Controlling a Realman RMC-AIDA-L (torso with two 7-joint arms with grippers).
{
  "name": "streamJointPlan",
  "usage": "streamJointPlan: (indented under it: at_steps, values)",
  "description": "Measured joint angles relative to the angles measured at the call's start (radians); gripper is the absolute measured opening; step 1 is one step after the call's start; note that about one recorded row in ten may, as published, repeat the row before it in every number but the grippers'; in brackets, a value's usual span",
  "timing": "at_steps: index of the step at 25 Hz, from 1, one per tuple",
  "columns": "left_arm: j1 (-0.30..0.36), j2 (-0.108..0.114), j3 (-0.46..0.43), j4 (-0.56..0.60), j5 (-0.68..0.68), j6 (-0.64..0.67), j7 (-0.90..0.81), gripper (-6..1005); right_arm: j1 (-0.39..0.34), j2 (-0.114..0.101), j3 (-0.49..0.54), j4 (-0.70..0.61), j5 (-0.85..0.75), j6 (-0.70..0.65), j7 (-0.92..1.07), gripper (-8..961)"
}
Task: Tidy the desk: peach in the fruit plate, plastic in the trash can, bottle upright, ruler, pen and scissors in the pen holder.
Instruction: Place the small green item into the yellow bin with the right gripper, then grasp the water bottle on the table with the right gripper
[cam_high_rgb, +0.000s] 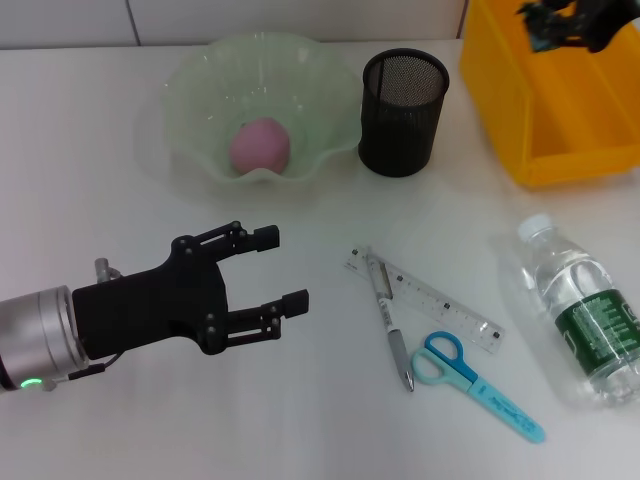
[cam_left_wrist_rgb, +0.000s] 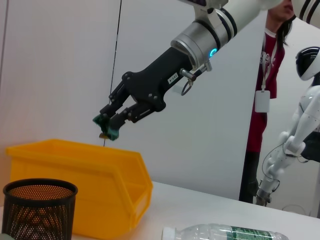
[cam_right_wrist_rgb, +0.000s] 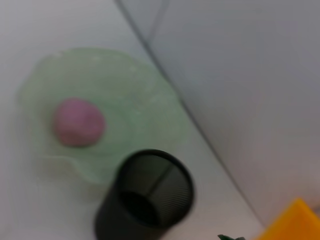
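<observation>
Yellow plastic made up the trash can (cam_high_rgb: 560, 110) at the far right of the bench (cam_high_rgb: 120, 420), and the right tool (cam_left_wrist_rgb: 111, 122) hung directly above its open top, its fingers pinched together on a small crumpled scrap of green plastic (cam_left_wrist_rgb: 107, 129). That was the relation the coming move turned on: the scrap sat straight over the bin with clear air beneath it, so letting go would probably drop it inside.

On the near left, the left tool (cam_high_rgb: 268, 270) hovered low over the bench with its fingers apart and nothing between them. It pointed toward the ruler (cam_high_rgb: 430, 302), pen (cam_high_rgb: 390, 325) and scissors (cam_high_rgb: 475, 378), which lay together just beyond it; the pen ran roughly front to back across the ruler's diagonal, and the scissors slanted away to the near right. The left arm looked the nearer one for these. Behind them, the mesh pen holder (cam_high_rgb: 403, 98) stood empty.

A pink peach (cam_high_rgb: 260, 145) already rested in the pale green fruit plate (cam_high_rgb: 200, 90). Farther right, the bottle (cam_high_rgb: 580, 310) lay on its side, cap pointing away from the robot. Its green label carried writing too small to read.
</observation>
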Motion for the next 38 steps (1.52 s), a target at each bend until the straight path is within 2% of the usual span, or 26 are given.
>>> streamJointPlan:
  at_steps: [1,4,6,9,10,11,14,18,20,21,23,25,26,27,30,31,32,35,38]
  values:
    - [0.0,0.0,0.0,0.0,0.0,0.0,0.0,793,-0.021,0.0,0.04,0.001,0.001,0.029,0.001,379]
    - [-0.001,0.0,0.0,0.0,0.0,0.0,0.0,792,-0.038,0.0,0.067,0.018,-0.001,0.071,0.003,395]
    - [-0.001,-0.001,0.001,0.0,0.0,0.0,0.003,792,-0.053,-0.007,0.08,0.098,-0.001,0.149,0.032,406]
    - [-0.001,-0.001,0.001,0.0,0.0,0.0,0.006,792,-0.056,-0.014,0.081,0.157,0.006,0.183,0.056,422]
    - [-0.001,-0.001,0.001,0.0,0.0,0.0,0.006,792,-0.061,-0.012,0.081,0.172,0.016,0.201,0.058,427]
    - [-0.001,-0.001,0.001,0.0,0.0,0.0,0.006,792,-0.073,0.0,0.078,0.185,0.033,0.241,0.062,432]
    - [-0.002,-0.001,0.0,0.0,0.0,0.001,0.006,792,-0.077,0.005,0.074,0.195,0.038,0.258,0.076,449]
    - [-0.002,0.0,0.001,0.0,0.0,0.001,0.006,791,-0.066,-0.003,0.074,0.225,0.038,0.258,0.105,470]
    - [-0.001,0.0,0.001,0.001,0.0,0.001,0.006,791,-0.064,-0.003,0.074,0.226,0.038,0.257,0.124,616]
    - [-0.001,0.0,0.0,0.001,0.0,0.002,0.006,791,-0.063,-0.003,0.073,0.203,0.035,0.231,0.186,689]
    - [0.0,0.001,0.0,0.003,0.0,0.005,0.006,791,-0.064,-0.003,0.073,0.171,0.032,0.195,0.244,719]
    - [0.004,0.001,-0.001,0.01,0.0,0.009,0.006,791,-0.07,-0.003,0.071,0.062,0.014,0.065,0.401,749]
    - [0.009,0.001,-0.001,0.021,0.0,0.014,0.006,791,-0.075,-0.002,0.069,-0.059,-0.025,-0.074,0.538,764]
    - [0.009,0.001,-0.001,0.021,0.0,0.014,0.006,790,-0.075,-0.002,0.069,-0.059,-0.025,-0.074,0.538,780]
    - [0.011,0.0,0.0,0.026,0.0,0.016,0.006,790,-0.093,0.011,0.06,-0.228,-0.076,-0.272,0.69,825]
    - [0.011,0.0,0.0,0.026,0.0,0.016,0.006,790,-0.137,0.017,0.029,-0.309,-0.057,-0.339,0.763,840]
    - [0.011,0.0,0.0,0.026,0.0,0.016,0.006,790,-0.137,0.017,0.029,-0.309,-0.057,-0.339,0.763,840]
    - [0.01,0.0,0.002,0.026,0.001,0.018,0.007,790,-0.216,0.014,-0.061,-0.368,-0.027,-0.359,0.855,840]
    - [0.005,0.001,0.002,0.026,0.01,0.018,0.007,790,-0.265,0.015,-0.139,-0.386,-0.025,-0.366,0.905,840]
